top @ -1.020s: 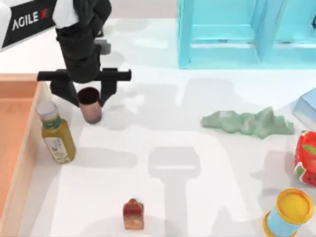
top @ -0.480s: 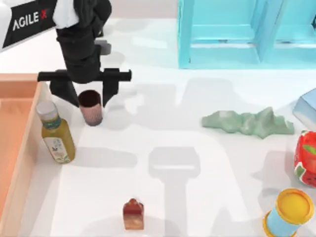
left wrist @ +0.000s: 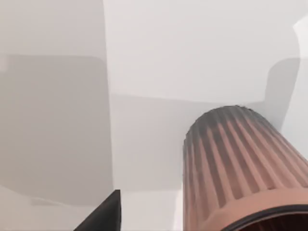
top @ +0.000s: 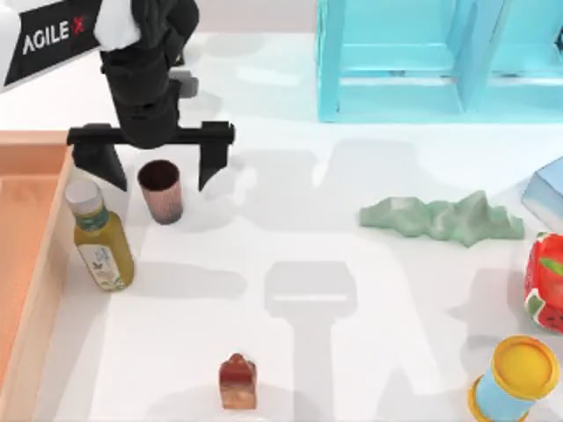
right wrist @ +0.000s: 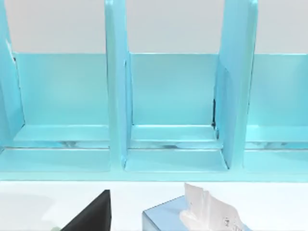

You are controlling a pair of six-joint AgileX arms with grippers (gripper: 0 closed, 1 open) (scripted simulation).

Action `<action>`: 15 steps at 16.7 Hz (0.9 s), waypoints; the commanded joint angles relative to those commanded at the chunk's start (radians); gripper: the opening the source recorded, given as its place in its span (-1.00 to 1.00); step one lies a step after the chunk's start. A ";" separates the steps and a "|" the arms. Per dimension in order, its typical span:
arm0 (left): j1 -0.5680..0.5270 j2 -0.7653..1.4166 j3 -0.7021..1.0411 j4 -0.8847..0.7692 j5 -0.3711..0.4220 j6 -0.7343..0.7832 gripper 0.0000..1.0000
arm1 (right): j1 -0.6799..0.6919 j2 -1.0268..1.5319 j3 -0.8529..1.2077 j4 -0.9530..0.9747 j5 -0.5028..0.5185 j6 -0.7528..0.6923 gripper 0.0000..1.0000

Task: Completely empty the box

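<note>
The peach-orange box (top: 46, 290) lies at the table's left edge; the part of its floor in view is bare. Just right of its wall stands a yellow bottle (top: 100, 238) on the white table. A ribbed brown cup (top: 161, 190) stands upright on the table beyond the bottle. My left gripper (top: 155, 165) hovers over the cup, open wide, one finger on each side and clear of it. In the left wrist view the cup (left wrist: 240, 168) is close, beside one black fingertip (left wrist: 103, 217). My right gripper (right wrist: 94, 215) faces the shelf unit.
A light-blue shelf unit (top: 440, 61) stands at the back right. A green crumpled lump (top: 440, 218), a blue tissue box (top: 547, 189), a red strawberry-patterned thing (top: 547, 281) and a yellow-lidded can (top: 519, 378) sit at the right. A small brown block (top: 237, 382) lies at the front.
My left gripper's fingers spread apart from around the brown cup and let it go. The cup stays upright on the table; the bottle has not moved.
</note>
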 joint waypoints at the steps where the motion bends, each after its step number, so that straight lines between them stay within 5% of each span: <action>1: 0.000 0.000 0.000 0.000 0.000 0.000 1.00 | 0.000 0.000 0.000 0.000 0.000 0.000 1.00; 15: 0.001 0.015 0.248 -0.241 0.002 -0.005 1.00 | 0.000 0.000 0.000 0.000 0.000 0.000 1.00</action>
